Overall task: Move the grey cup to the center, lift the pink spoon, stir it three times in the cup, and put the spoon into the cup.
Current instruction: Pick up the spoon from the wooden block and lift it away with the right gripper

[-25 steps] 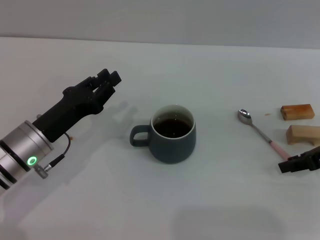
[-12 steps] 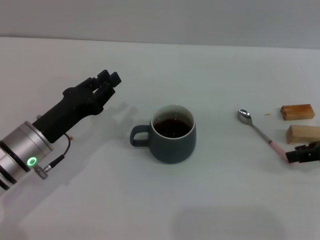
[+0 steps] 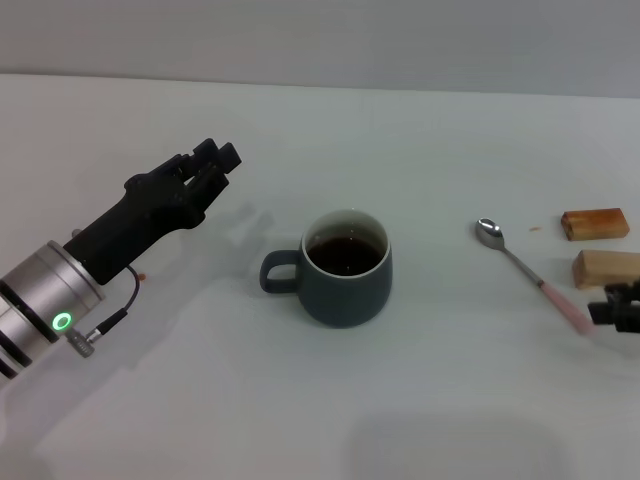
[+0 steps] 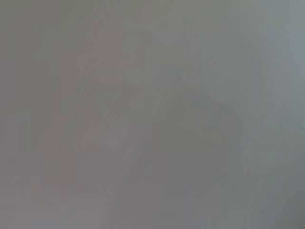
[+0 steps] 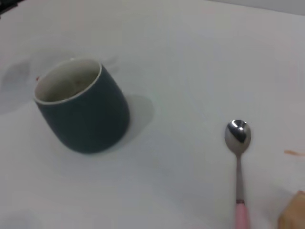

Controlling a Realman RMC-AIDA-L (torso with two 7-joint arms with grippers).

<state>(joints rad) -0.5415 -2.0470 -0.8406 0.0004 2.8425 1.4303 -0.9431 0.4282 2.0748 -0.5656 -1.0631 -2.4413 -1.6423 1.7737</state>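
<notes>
Right gripper (image 3: 620,312) has slid rightward toward frame edge since a second ago, now just past spoon's pink end; I can't tell finger state. Grey cup (image 3: 345,268) unmoved at table (image 3: 420,140) centre, upright: slate-grey, pale inner wall, dark liquid, loop handle toward my left arm. Left gripper (image 3: 208,168) hovers well left of cup, fingers partly open, holding nothing. Pink spoon (image 3: 530,274) lies flat right of cup, silver bowl far end, beside two wooden blocks (image 3: 596,224).

The pale tabletop (image 3: 430,420) carried the grey cup (image 3: 345,270) near its middle, handle toward the robot's left. Well to its right lay the pink spoon (image 3: 530,275), with two wooden blocks (image 3: 600,245) just beyond it.
</notes>
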